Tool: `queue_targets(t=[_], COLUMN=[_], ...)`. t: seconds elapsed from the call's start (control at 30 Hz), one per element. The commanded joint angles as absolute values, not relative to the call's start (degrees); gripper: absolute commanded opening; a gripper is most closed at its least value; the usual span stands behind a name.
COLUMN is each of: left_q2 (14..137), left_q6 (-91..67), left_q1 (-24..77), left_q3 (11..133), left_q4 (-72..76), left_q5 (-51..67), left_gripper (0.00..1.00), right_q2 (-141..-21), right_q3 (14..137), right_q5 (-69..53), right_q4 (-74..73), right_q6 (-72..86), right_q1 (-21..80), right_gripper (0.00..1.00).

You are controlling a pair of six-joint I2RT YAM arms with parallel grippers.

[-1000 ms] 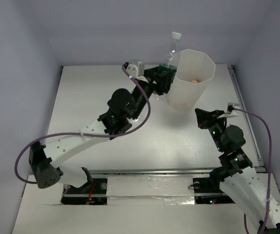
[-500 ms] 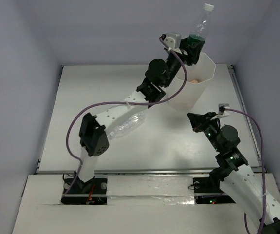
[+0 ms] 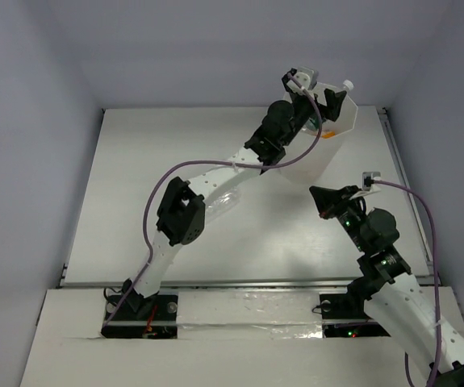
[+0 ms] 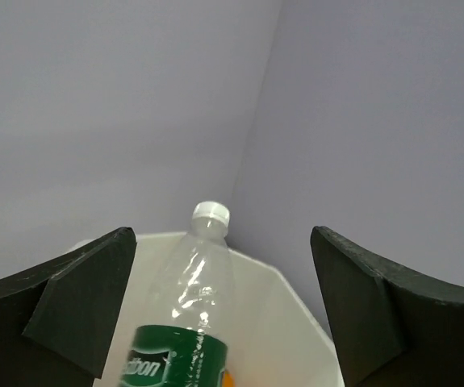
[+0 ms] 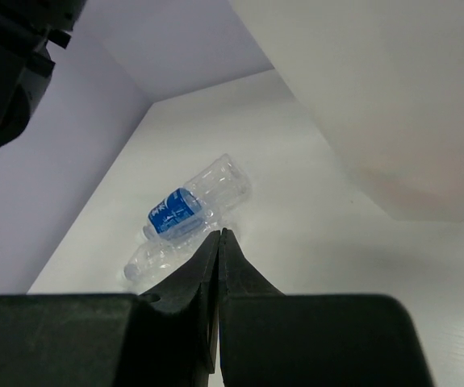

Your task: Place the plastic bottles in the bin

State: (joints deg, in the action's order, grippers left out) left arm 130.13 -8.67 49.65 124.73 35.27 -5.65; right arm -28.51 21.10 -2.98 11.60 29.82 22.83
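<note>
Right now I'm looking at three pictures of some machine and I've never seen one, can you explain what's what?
These are two robot arms bolted at the edge of a table, each ending in a two-finger gripper. The wide picture looks down from above; the other two come from wrist cameras. The left gripper is over the white bin, jaws open, a green-label bottle between them, cap up, ungripped. The right gripper is shut and empty. A blue-label bottle lies on the table.
</note>
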Motion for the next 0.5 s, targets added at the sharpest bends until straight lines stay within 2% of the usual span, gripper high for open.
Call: queue_targets(t=[0.0,0.17,0.3,0.33,0.4,0.47], left_q2=[122.4,113.7,100.1,97.4,89.8,85.1], left_q6=[-6.6,-5.6,-4.9,-5.8,-6.9,-9.1], left_q1=[49.3,48.8,48.8,48.8,48.8,48.8], left_q3=[120.8,107.1,92.1,84.6,77.0,66.3], left_q4=[40.2,44.6,46.8,46.9,45.8,43.8], left_q5=[-5.4,-6.3,-9.8,-11.6,-12.8,-15.5], left_gripper=[0.9,0.91,0.9,0.88,0.85,0.78], right_q2=[-28.4,-28.2,-27.8,-27.8,-27.8,-27.9], right_q3=[20.9,20.8,20.8,20.8,21.0,21.1], right_q5=[-3.8,-3.3,-3.0,-2.9,-2.8,-2.6], right_q4=[15.4,15.1,14.9,14.8,14.8,14.3], right_q6=[29.1,29.2,29.3,29.3,29.3,29.4], right_q1=[22.5,22.5,22.5,22.5,22.5,22.5], right_gripper=[0.02,0.02,0.02,0.02,0.02,0.02])
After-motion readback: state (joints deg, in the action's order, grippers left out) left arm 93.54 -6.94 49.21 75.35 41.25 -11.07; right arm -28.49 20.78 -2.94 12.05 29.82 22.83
